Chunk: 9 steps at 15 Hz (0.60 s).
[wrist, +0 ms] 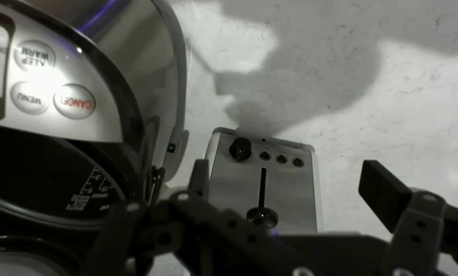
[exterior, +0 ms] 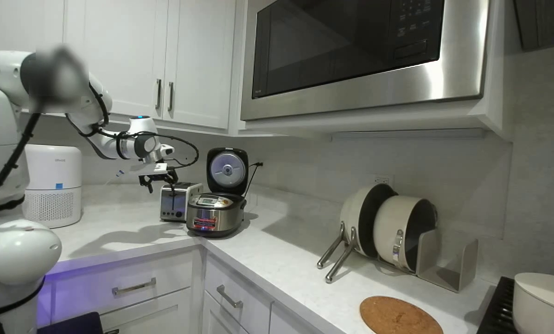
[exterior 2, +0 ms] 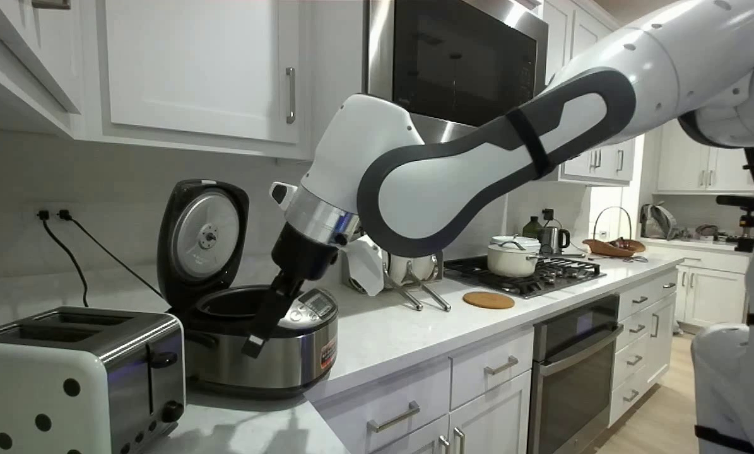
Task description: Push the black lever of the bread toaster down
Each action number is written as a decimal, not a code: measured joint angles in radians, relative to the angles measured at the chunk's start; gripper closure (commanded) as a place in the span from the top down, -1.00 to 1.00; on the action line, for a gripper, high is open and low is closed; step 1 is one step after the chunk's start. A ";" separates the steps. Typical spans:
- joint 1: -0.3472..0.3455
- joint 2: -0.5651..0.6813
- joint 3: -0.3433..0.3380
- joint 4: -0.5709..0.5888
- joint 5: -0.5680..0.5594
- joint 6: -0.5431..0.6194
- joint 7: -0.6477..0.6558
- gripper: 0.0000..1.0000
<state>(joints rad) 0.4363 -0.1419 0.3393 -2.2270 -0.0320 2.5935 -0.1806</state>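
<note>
Hanging with nothing in its grip, the gripper has its fingers spread wide. Near it, showing between them in the wrist view, is the black lever, up at the top end of its slot, so not pushed yet. Looks like a stiff little tab, shiny and rounded so probably slick, and I'd expect a spring fighting back. Wouldn't pinch it, just bring the fingers together and press the middle of its top, straight down. It's on the bread toaster, near the corner of the worktop where the two runs meet, set back from the front edge with the lever side facing that edge. Toaster's probably light, so an off-centre shove could skid or tip it. Just beside it is the rice cooker, lid up, closer to the corner of the front edge.
</note>
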 measured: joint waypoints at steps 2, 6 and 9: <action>-0.009 0.051 0.010 0.039 -0.038 0.036 0.038 1.00; -0.015 0.144 0.014 0.128 -0.086 0.054 0.091 0.98; -0.014 0.203 0.016 0.193 -0.093 0.054 0.104 0.44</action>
<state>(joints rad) 0.4227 0.0612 0.3554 -2.0341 -0.1252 2.6477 -0.0767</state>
